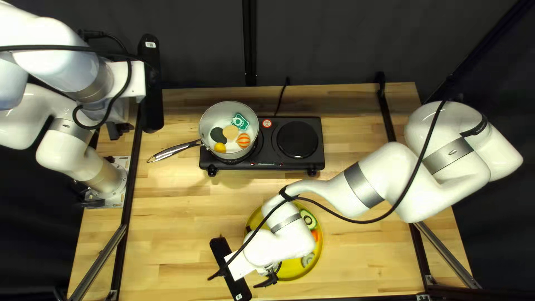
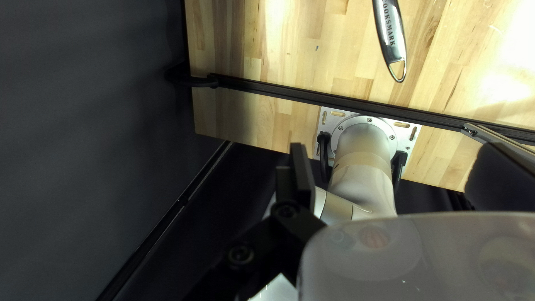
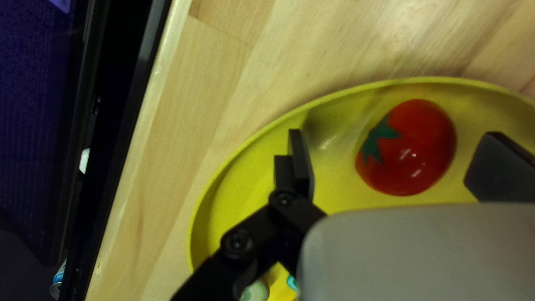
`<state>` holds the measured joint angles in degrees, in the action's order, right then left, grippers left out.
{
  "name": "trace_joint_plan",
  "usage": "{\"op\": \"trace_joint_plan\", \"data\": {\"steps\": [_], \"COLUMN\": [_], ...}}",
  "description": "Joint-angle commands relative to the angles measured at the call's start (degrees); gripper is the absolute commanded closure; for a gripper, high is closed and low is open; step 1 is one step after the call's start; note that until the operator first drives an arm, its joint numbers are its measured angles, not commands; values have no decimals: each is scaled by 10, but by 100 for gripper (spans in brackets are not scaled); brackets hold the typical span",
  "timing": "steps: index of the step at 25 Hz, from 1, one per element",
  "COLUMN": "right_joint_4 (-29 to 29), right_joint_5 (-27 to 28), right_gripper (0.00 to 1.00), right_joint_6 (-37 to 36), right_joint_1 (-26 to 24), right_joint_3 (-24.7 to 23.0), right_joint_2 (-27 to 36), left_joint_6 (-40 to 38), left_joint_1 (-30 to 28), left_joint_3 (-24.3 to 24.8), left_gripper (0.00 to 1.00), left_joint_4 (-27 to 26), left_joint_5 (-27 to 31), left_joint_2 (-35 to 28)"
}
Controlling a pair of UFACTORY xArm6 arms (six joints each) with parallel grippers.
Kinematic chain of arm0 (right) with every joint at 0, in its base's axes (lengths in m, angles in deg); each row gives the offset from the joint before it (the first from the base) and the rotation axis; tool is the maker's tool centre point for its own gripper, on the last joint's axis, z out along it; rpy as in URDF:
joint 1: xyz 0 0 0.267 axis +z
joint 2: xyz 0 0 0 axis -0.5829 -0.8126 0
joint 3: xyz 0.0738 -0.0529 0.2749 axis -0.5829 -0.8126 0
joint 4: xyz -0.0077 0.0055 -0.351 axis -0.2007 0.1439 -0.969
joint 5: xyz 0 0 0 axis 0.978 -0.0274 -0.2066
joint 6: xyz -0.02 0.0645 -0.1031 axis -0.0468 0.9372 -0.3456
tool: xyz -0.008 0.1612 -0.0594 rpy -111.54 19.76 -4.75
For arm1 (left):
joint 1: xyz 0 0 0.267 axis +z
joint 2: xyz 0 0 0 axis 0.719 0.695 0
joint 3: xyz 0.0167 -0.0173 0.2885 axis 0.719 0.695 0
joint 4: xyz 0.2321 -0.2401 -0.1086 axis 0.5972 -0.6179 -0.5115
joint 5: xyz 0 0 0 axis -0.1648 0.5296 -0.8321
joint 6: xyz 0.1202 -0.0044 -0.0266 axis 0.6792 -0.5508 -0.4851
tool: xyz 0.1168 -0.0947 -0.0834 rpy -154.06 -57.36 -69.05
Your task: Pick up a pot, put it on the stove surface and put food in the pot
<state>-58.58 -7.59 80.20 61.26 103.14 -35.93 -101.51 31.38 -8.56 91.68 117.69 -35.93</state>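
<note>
The grey pot (image 1: 209, 118) rests on the left burner of the black stove (image 1: 266, 146), handle pointing left, with several toy foods inside, including an orange-striped piece (image 1: 243, 140). My left gripper (image 1: 118, 130) is raised at the table's left side, away from the pot. In the left wrist view that gripper (image 2: 393, 167) is open and holds nothing. My right gripper (image 1: 267, 280) is low by the yellow plate (image 1: 295, 271), partly hidden by its arm. In the right wrist view a red tomato (image 3: 409, 147) lies on the plate between and beyond the open right gripper (image 3: 390, 164), touching neither finger.
Avocado (image 1: 308, 219) and other toy foods lie on the yellow plate, under the right arm. The pot handle (image 1: 177, 150) sticks out over the table toward the left arm's base. A cable runs behind the stove. Black rails cross both table sides.
</note>
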Motion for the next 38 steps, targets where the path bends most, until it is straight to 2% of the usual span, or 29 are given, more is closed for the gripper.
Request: {"op": "trace_joint_plan", "data": {"steps": [1,5,10,11,12,28,32,38], "right_joint_4": [-4,-7,4,4,4,4,-20,-38], "right_joint_5": [-4,-8,-10,-10,-10,-10,37,66], "right_gripper": [0,0,0,41,100,100,100,100], "right_joint_6": [-4,-8,-16,-16,-16,-16,-13,-51], "right_joint_1": [-3,-5,-14,-14,-14,-14,-20,-69], "right_joint_3": [-15,-23,-11,-11,-11,-11,-50,-142], "right_joint_2": [10,12,-5,-5,-5,-5,72,205], "left_joint_6": [0,0,0,0,0,0,0,0], "left_joint_1": [0,0,0,0,0,0,0,0], "left_joint_3": [0,0,0,0,0,0,0,0], "left_gripper": [0,0,0,0,0,0,0,0], "left_joint_4": [0,0,0,0,0,0,0,0], "left_joint_5": [0,0,0,0,0,0,0,0], "left_joint_2": [0,0,0,0,0,0,0,0]}}
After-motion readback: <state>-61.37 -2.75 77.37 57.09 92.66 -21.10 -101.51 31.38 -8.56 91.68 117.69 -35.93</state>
